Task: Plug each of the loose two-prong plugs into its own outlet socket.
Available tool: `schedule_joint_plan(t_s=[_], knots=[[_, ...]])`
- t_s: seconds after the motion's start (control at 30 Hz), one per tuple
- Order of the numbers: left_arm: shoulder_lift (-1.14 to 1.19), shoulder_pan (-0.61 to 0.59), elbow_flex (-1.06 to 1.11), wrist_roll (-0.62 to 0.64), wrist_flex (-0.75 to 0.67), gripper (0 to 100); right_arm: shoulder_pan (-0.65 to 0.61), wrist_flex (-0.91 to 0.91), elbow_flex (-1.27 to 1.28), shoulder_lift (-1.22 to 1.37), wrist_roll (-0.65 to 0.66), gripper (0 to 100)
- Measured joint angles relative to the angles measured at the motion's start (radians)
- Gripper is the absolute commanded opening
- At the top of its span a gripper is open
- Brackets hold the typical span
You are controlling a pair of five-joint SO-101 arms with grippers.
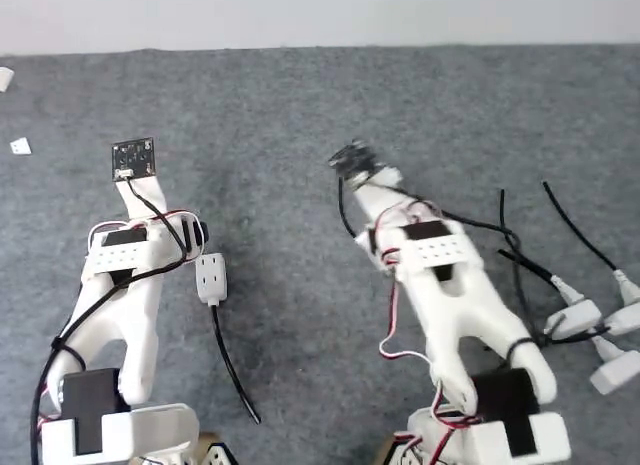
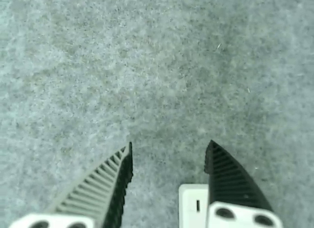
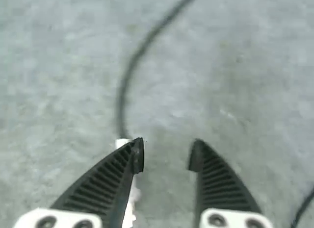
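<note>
Black ribbed left gripper [image 2: 169,149] open wide, empty; one white outlet socket block [image 2: 192,206] just beside one finger. Right gripper [image 3: 167,147] open moderately, empty, thin black cord [image 3: 142,51] ahead. Three white outlet socket blocks beside right arm.

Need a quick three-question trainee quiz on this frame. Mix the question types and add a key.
1. True or false: the left gripper and the right gripper are both shut.
2. In the high view, the lone white outlet socket lies beside which arm? A) the left arm B) the right arm C) midway between the two
3. Fill in: the three white outlet sockets lie on the grey table surface beside the ___ arm.

Key: 1 false, both stand open and hold nothing; 2 A; 3 right.
</note>
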Motion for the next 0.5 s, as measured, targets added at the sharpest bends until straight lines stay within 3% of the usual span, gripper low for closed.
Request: schedule_joint_plan(t_s=[0.3,0.5], knots=[[0.000,0.000,0.000,0.000,0.000,23,0.028,0.015,0.000,0.060,-0.046,0.9],[0.000,0.000,0.000,0.000,0.000,23,-0.075,0.100,-0.002,0.080,-0.023,0.9]])
